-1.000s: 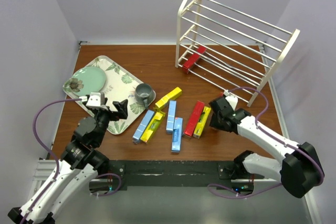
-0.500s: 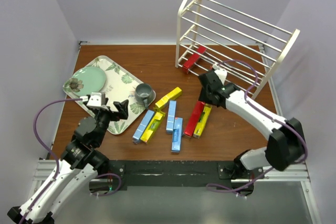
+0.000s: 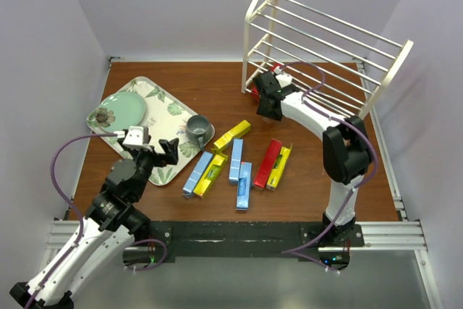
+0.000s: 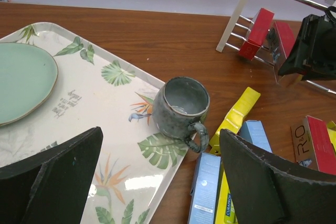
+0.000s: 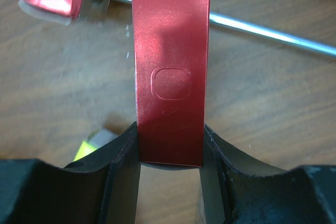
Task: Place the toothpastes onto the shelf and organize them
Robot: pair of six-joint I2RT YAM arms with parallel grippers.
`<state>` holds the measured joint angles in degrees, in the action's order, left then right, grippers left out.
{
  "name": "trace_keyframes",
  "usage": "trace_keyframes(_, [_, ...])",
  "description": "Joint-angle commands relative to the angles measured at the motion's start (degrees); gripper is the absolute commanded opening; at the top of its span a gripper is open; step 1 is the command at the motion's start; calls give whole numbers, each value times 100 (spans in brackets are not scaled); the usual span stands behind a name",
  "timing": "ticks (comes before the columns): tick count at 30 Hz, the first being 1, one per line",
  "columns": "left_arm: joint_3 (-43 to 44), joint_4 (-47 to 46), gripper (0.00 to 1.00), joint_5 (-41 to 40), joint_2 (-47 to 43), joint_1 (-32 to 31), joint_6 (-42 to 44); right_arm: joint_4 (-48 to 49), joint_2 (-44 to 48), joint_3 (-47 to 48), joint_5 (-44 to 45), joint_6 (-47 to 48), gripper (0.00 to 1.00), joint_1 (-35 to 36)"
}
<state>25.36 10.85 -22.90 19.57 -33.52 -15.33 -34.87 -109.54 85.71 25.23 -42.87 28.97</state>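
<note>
Just changed: the right arm has left the loose pile near the table's centre and stretched out to 1 o'clock, to the foot of the shelf [image 3: 393, 70]; the left arm has hardly stirred
Right claw: the right claw [image 5: 170, 140] is partly closed, pinching one end of a red toothpaste box [image 5: 170, 51]
Held box: it reaches forward over a rod of the bottom tier, at the rack's 9 o'clock end; whether it rests on the rods cannot be told
Already shelved: a second red box [image 4: 257, 31] lies on the same tier, just beside the held one
Left on the table: a third red box [image 3: 268, 163], touching a yellow box [image 3: 279, 168] on its 3 o'clock side; two more yellow boxes [image 3: 231, 135] and three light blue boxes [image 3: 236, 160], all at the centre
Left claw: the left claw [image 3: 165, 151] is spread wide and holds nothing, hovering at 9 o'clock over the leaf-patterned tray [image 3: 163, 99], near the grey mug [image 3: 198, 129]
Meaning: the reds are being gathered on one tier; the task looks early, with seven boxes not yet placed
Next move: likely lowering the box parallel to its neighbour and across at least two rods before letting go
Risk: a slim box laid along the gaps could slip between the rods
</note>
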Motion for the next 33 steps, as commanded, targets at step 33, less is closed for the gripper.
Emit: trace_keyframes(33, [276,22,100,233,618,-173,118,736,-929,1036,1467,-731,41,-515])
